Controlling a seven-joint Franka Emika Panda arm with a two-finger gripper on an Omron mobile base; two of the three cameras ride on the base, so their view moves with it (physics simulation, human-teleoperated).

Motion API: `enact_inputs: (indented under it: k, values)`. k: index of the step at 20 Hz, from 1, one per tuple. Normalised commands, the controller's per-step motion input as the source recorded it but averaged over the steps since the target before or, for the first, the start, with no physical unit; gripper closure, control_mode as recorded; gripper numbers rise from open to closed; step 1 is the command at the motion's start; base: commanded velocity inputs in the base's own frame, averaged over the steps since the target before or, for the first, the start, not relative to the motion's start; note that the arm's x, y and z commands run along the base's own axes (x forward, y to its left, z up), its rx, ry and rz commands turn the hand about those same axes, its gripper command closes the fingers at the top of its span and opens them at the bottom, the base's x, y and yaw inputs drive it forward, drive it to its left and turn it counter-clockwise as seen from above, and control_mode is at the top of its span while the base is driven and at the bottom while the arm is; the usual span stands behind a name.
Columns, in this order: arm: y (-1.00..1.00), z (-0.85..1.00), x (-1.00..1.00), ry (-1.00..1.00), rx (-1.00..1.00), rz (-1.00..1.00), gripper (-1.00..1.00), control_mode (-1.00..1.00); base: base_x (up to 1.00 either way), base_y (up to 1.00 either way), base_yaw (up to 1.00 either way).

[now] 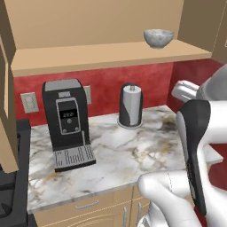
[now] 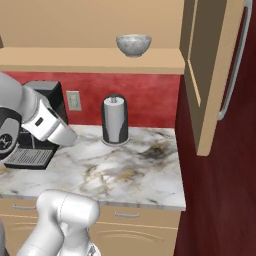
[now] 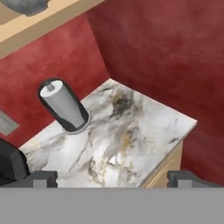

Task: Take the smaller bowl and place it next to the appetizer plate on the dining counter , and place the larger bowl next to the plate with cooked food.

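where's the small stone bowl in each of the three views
Left base view: the smaller bowl sits on the wooden shelf, upper right.
Right base view: on the same shelf, top centre.
Hand view: just its grey underside at the top left corner.
Shared landmark: the paper towel holder on the marble counter, below the bowl.

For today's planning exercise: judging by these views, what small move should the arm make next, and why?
Probably raise the open gripper toward the smaller bowl on the wooden shelf: the fingers hold nothing and point down at the marble counter, well below it.
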Motion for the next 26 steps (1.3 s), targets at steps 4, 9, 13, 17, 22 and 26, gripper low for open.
enact_inputs:
  k: [4, 9, 13, 17, 22, 26]
  values:
    - [0.00, 0.88, -0.21, -0.18, 0.00, 0.00, -1.00, -1.00, 0.00, 0.00, 0.00]
    - [0.00, 0.82, -0.04, -0.09, 0.02, 0.00, -1.00, -1.00, 0.00, 0.00, 0.00]
    - [0.00, 0.37, 0.27, 0.00, 0.18, -0.03, -1.00, -1.00, 0.00, 0.00, 0.00]
    - [-0.01, 0.00, 0.54, -0.01, 0.16, -0.08, -1.00, -1.00, 0.00, 0.00, 0.00]
    - [-0.15, 0.02, 0.34, -0.01, 0.02, -0.09, -1.00, -1.00, 0.00, 0.00, 0.00]
    - [-0.27, 0.00, 0.28, -0.06, 0.00, 0.00, -1.00, -1.00, 0.00, 0.00, 0.00]
